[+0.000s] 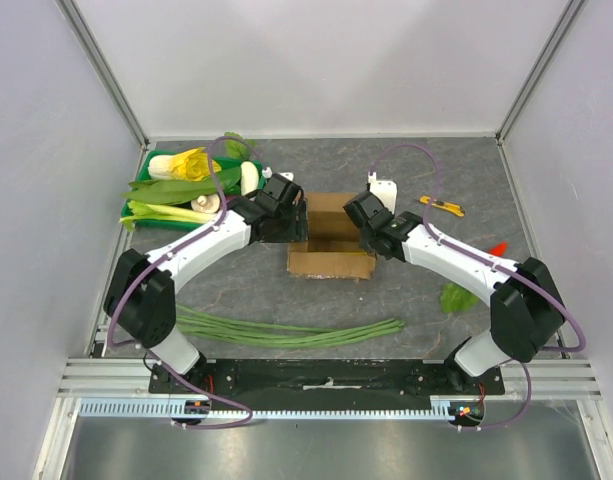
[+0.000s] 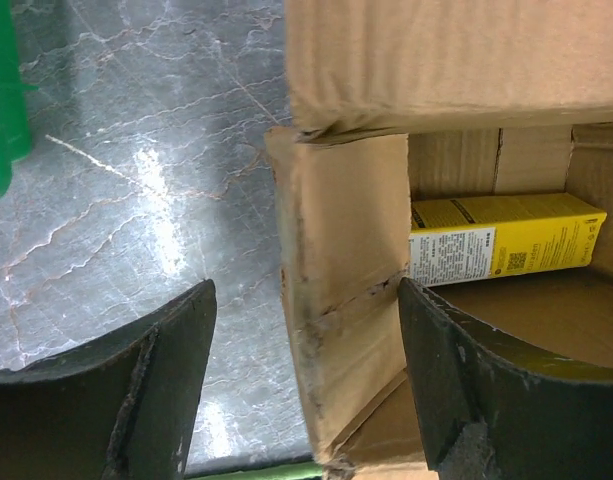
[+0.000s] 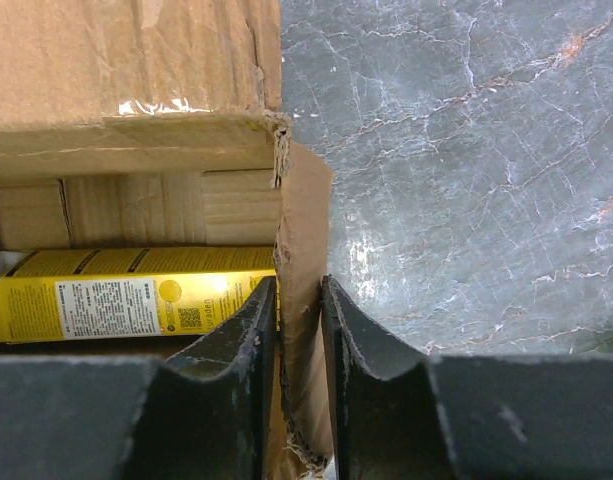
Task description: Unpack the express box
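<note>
The express box (image 1: 331,264), brown cardboard with its flaps open, sits mid-table between both arms. My left gripper (image 1: 292,222) is open at the box's left side; in the left wrist view the gripper (image 2: 306,375) straddles the left wall (image 2: 341,290), one finger outside and one inside, neither touching it. My right gripper (image 1: 370,232) is at the right side; in the right wrist view the gripper (image 3: 301,385) is shut on the box's right wall (image 3: 304,230). A slim yellow carton (image 2: 501,240) lies inside the box and also shows in the right wrist view (image 3: 126,295).
A green tray (image 1: 136,195) of vegetables stands at the back left; its edge shows in the left wrist view (image 2: 1,100). Long green beans (image 1: 286,330) lie in front of the box. A yellow knife (image 1: 444,206), red chili (image 1: 496,248) and green leaf (image 1: 456,297) lie right.
</note>
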`<state>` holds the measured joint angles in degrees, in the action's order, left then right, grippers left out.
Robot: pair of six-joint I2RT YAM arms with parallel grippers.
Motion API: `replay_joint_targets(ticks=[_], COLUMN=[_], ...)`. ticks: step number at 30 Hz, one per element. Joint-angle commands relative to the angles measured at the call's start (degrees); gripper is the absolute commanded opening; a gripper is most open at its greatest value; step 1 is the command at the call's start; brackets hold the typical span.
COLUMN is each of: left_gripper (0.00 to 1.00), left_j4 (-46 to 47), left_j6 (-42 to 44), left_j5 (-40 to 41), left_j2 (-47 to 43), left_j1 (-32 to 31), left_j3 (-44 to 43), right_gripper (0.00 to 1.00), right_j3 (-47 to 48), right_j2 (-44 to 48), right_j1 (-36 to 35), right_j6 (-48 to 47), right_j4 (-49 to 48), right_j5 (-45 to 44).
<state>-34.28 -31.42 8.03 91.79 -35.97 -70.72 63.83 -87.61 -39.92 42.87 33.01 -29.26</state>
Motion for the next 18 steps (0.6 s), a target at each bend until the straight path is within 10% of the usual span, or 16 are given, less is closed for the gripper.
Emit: replay_joint_targets(ticks=[1,18], left_gripper=[0.81,0.81], left_j4=[-1.05,-9.05], left_j6=[2.59,3.65], left_j5=[6.46,16.49], left_j2=[3.03,9.73], left_j1=[-2.70,-5.08], left_j3=[-4.51,-14.44], right_gripper=[0.32,0.36], right_j3=[0.41,0.41], right_j2=[-0.36,-2.21], right_j1=[-0.24,-0.16], right_j6=[2.65,0.55], right_j4=[-3.04,-3.57], right_j5=[-0.54,0.08])
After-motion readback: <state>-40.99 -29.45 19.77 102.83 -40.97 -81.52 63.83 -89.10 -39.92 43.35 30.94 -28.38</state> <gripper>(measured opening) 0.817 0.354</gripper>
